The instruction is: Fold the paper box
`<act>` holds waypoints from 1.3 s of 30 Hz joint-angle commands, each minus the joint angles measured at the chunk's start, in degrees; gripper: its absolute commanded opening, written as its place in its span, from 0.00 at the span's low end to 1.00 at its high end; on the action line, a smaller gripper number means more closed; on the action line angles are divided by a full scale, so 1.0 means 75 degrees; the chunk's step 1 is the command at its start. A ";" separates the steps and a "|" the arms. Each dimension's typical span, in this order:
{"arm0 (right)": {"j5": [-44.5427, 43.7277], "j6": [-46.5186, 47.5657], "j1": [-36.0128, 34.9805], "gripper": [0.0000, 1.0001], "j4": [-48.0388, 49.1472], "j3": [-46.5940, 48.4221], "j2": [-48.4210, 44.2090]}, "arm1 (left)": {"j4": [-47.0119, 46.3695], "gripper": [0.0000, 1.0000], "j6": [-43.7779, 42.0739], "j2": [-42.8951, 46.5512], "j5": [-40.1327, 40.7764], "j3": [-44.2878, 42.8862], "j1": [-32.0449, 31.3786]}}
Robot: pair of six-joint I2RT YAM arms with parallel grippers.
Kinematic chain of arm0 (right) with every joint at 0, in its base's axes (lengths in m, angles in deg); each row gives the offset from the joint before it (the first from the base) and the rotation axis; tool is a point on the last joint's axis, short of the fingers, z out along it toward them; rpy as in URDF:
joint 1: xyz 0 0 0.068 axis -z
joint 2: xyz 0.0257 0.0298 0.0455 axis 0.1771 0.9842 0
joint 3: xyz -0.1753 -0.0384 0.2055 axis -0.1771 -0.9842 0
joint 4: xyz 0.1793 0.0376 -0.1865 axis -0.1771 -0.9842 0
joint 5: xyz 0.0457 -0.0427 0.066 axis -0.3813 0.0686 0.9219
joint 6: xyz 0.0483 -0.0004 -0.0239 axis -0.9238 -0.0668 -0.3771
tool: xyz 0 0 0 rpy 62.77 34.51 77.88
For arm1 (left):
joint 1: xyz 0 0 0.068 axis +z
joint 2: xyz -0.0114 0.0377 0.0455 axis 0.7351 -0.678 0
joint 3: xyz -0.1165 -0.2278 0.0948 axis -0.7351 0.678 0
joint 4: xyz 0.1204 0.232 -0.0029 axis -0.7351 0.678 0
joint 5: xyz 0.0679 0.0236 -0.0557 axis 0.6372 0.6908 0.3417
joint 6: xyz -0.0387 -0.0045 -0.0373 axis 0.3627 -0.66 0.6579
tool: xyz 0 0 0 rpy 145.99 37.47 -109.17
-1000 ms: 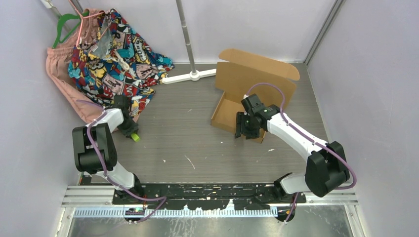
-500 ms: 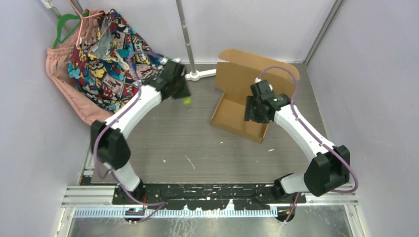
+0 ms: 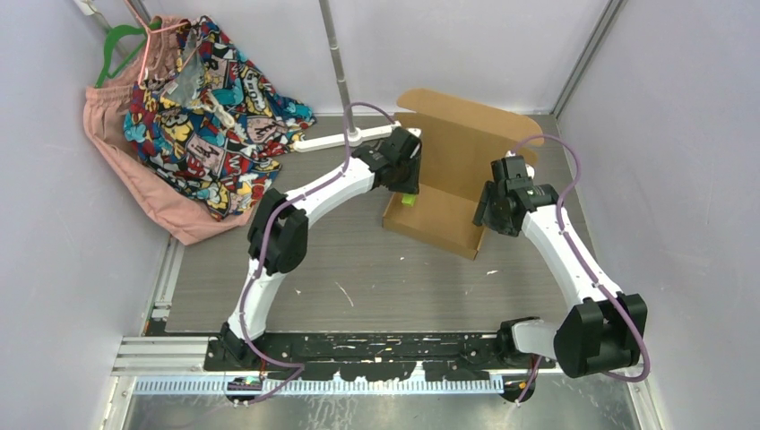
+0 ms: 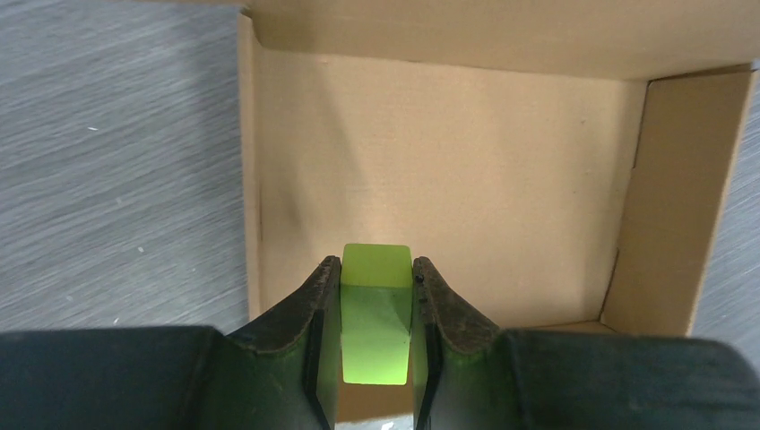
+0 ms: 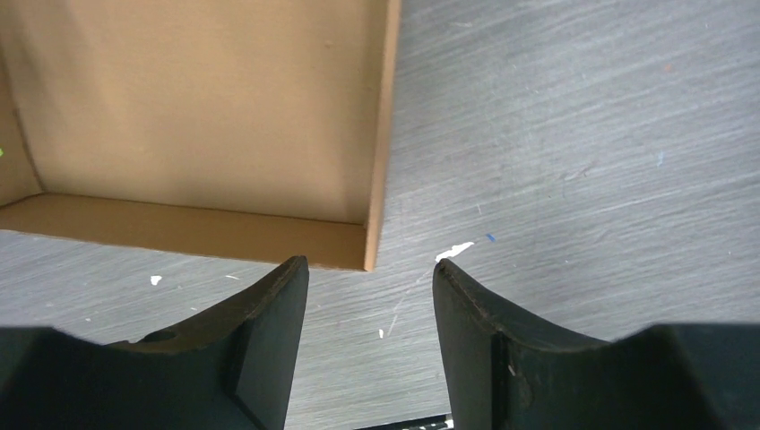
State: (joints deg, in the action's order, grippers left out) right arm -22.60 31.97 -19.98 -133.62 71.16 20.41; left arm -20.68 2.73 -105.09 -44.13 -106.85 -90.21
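The brown cardboard paper box sits open at the back right of the table, its lid flap standing up behind it. My left gripper is shut on a small green block and hangs over the box's left part. My right gripper is open and empty above the box's right wall; its wrist view shows the box corner just beyond the fingertips.
A pile of colourful clothes with a pink garment lies at the back left. A white stand base and its pole are to the left of the box. Pale walls close in the table on three sides.
My left arm swung from the front left across to the box, carrying the green block. My right gripper moved back and right, from the box's front wall to its right side.
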 commanded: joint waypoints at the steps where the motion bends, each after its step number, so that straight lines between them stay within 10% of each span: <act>1: -0.0143 -0.0062 0.0255 0.59 0.0130 -0.0330 -0.0308 | -0.0549 0.07 -0.0297 -0.0172 -0.0155 -0.0556 -0.0246; 4: -0.0208 -0.0091 0.0399 0.59 0.0270 -0.0503 -0.0373 | -0.0413 0.07 -0.0342 -0.0566 -0.0156 -0.1004 -0.0340; 9: -0.0372 -0.0237 0.0554 0.63 0.0586 -0.0582 -0.0367 | -0.0695 0.55 -0.0708 -0.0274 -0.0342 -0.0744 -0.0481; 12: -0.0359 -0.0260 0.0583 0.65 0.0825 -0.0525 -0.0035 | -0.1104 0.66 -0.0923 0.0103 -0.0139 -0.0161 -0.0509; 39: -0.0188 -0.0027 0.0595 0.42 0.1870 0.0227 0.2536 | -0.1239 0.57 -0.1244 0.5070 0.2175 0.4822 0.1262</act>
State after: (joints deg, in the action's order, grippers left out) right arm -24.39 30.96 -15.22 -121.84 73.30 40.43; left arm -28.37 -9.03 -71.05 -29.03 -73.76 -83.15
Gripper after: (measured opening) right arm 0.466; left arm 0.579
